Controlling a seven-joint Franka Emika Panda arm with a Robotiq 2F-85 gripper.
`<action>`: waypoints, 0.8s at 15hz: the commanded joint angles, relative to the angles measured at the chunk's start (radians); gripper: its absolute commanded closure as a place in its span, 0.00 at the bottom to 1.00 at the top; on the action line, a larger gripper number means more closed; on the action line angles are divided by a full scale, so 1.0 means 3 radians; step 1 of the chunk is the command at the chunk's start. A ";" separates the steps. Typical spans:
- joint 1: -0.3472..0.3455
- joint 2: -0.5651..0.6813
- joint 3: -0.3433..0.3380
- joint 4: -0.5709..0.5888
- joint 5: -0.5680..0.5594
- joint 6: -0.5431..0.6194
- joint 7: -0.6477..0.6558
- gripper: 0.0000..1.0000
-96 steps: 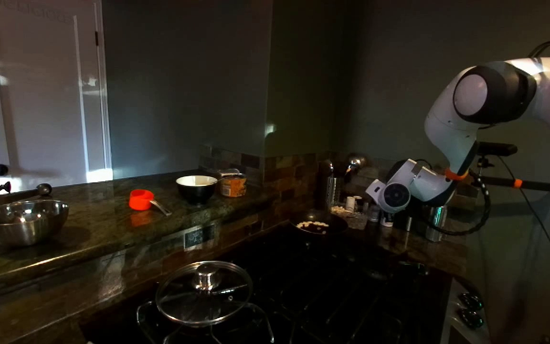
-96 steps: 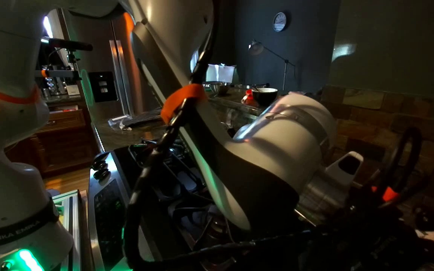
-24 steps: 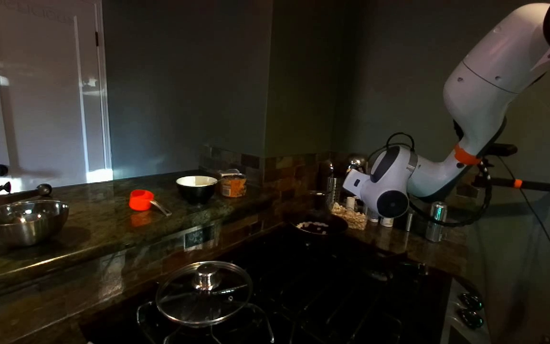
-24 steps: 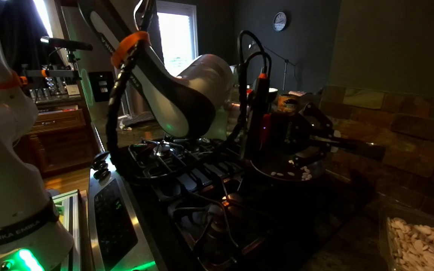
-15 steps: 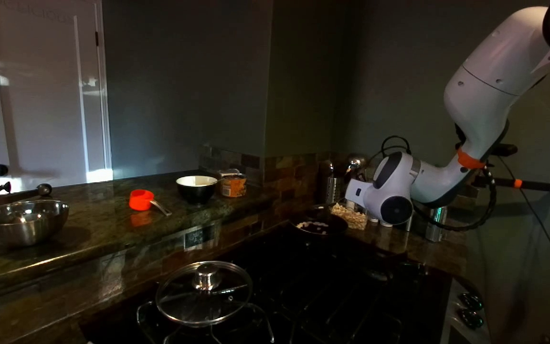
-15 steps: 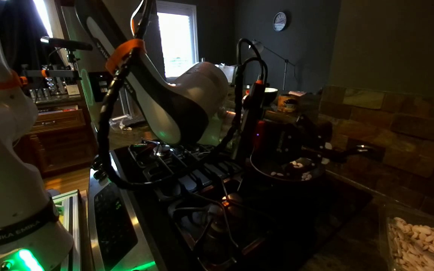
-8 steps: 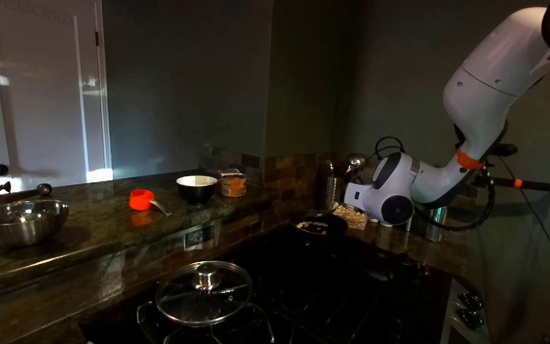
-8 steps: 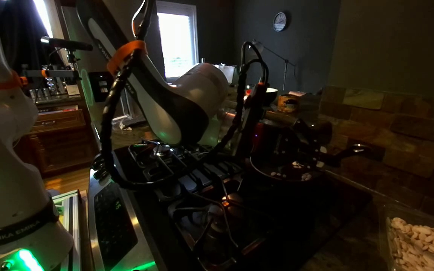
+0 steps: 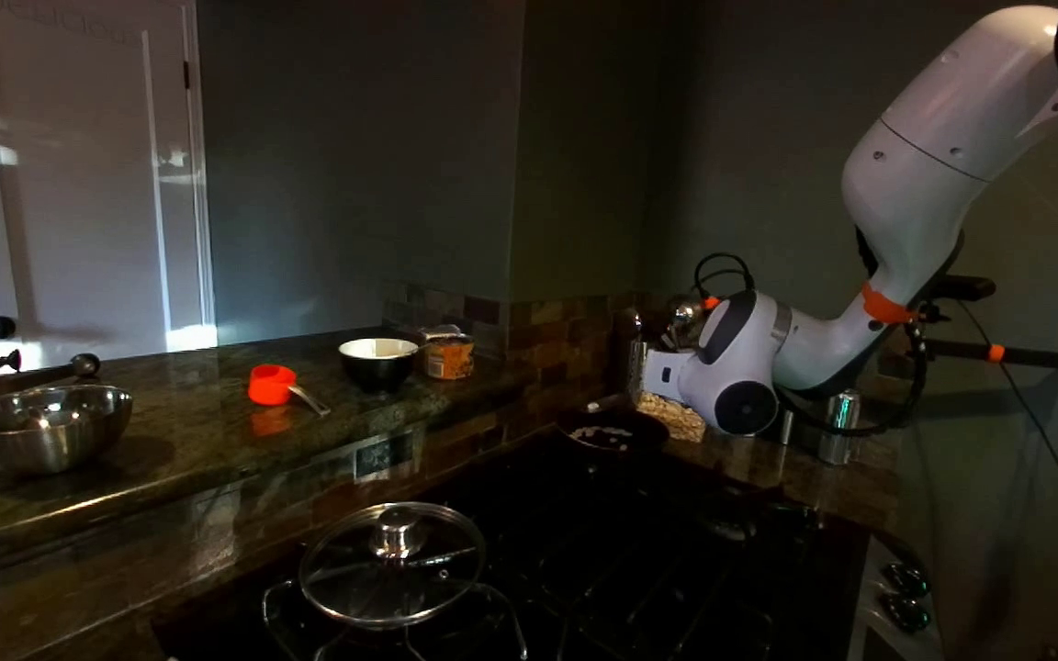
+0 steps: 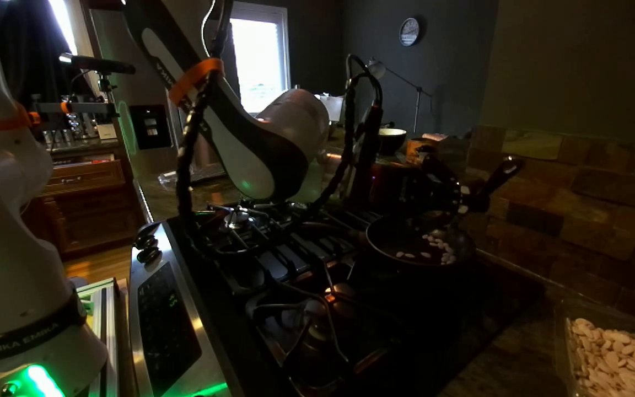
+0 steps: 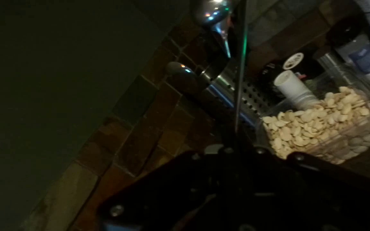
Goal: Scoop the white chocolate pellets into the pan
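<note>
Clamping a dark-handled utensil [image 10: 497, 178] in the jaws near the pan [image 10: 407, 241].
A slack pinch could let it twist, spilling white pellets [image 11: 313, 126] outside.

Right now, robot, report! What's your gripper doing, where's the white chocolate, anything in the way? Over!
Gripper shut on dark-handled utensil. White pellets: some in pan, plenty in clear tub. Perforated metal holder beside tub, maybe in the way.
</note>
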 commanded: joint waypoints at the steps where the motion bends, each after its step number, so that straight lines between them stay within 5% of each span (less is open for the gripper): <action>1: 0.0163 -0.0142 0.0120 -0.0045 -0.0034 -0.0308 -0.0192 0.99; 6: 0.0205 -0.0254 0.0103 -0.0086 0.0015 -0.0408 -0.1127 0.99; 12: 0.0142 -0.0325 0.0000 -0.0095 0.0011 -0.0272 -0.1723 0.99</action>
